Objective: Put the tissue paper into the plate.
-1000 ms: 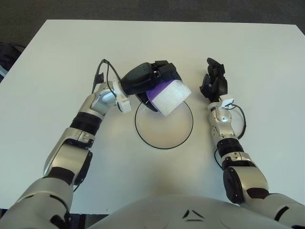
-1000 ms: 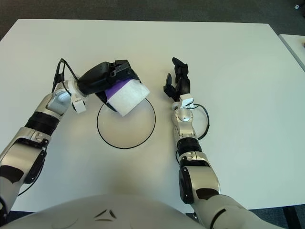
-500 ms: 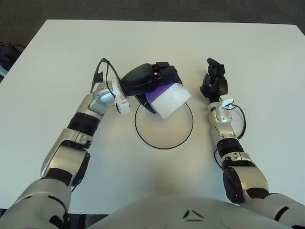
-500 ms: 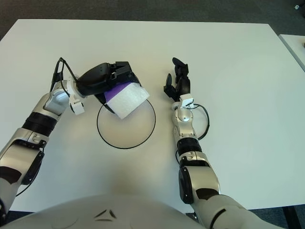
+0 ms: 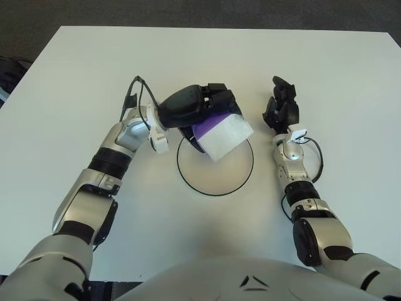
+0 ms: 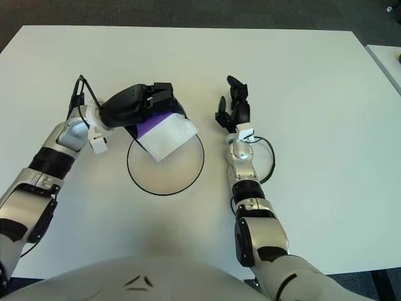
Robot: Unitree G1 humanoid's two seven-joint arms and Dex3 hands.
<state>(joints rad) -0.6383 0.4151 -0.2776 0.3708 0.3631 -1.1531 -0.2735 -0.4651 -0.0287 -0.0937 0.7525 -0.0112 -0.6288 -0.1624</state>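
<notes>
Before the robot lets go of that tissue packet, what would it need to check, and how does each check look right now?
1. The left hand holds the tissue paper: ok, its fingers are curled around the purple end.
2. Tissue paper is above the plate: ok, it shows over the plate's far rim.
3. Tissue paper is low enough to release: cannot tell, height is unclear from above.
4. Bare plate surface to land on: ok.
5. The right hand is out of the way: ok, it shows to the right of the plate, fingers holding nothing.
</notes>
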